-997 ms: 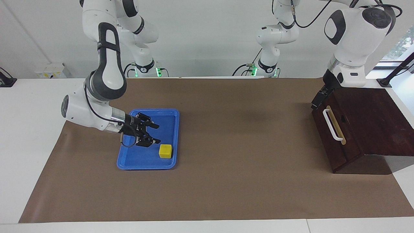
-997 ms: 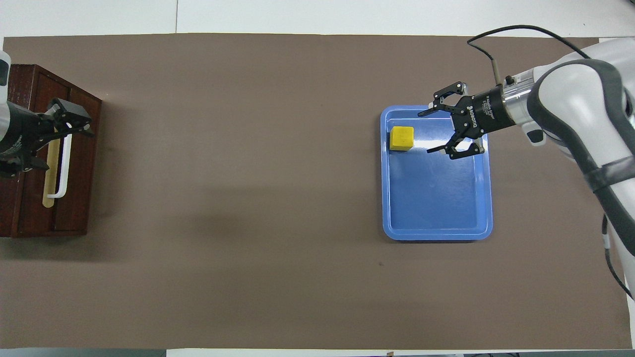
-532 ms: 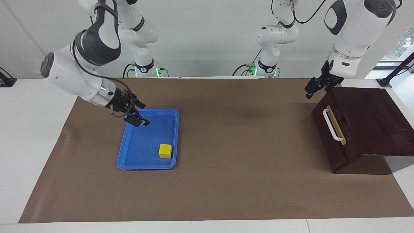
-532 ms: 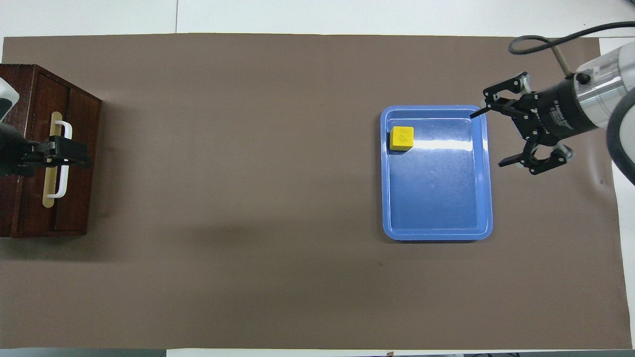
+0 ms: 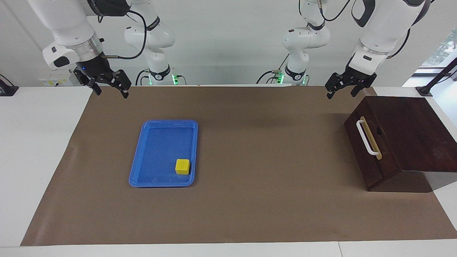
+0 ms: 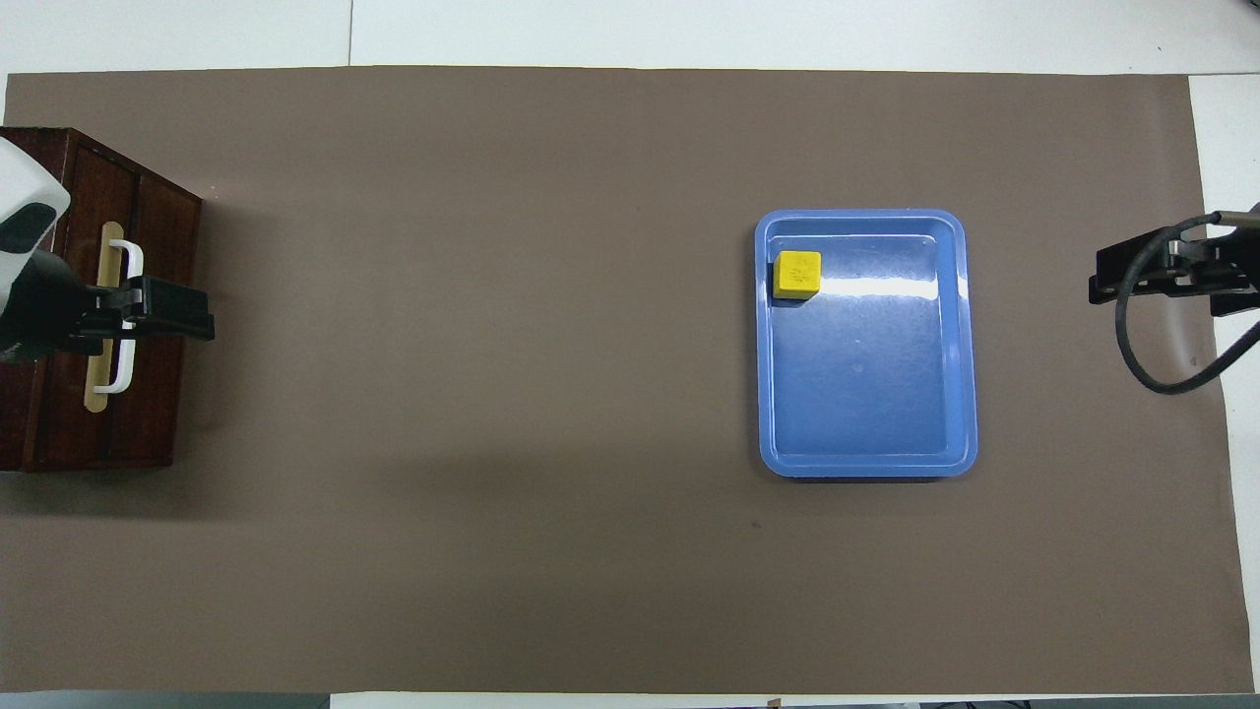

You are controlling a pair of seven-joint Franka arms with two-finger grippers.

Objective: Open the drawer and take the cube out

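Note:
The yellow cube [image 5: 182, 166] [image 6: 796, 274] lies in the blue tray [image 5: 153, 150] [image 6: 866, 394], in the corner farthest from the robots, toward the drawer's end. The drawer [image 5: 364, 157] [image 6: 148, 394] of the dark wooden box is shut, its white handle [image 5: 366, 137] [image 6: 128, 330] facing the tray. My right gripper [image 5: 111, 92] [image 6: 1107, 276] hangs open and empty, high above the mat's end beyond the tray. My left gripper [image 5: 341, 93] [image 6: 182, 317] is open and empty too, raised above the mat beside the box.
A brown mat [image 5: 271, 185] covers the table between the tray and the dark box [image 5: 410, 132]. White table surface [image 5: 39, 142] borders the mat at both ends. A loose black cable [image 6: 1157, 364] hangs from the right wrist.
My right gripper has drawn back from over the tray and risen toward the mat's end; the cube stayed put. My left gripper has lifted away from the box's upper corner.

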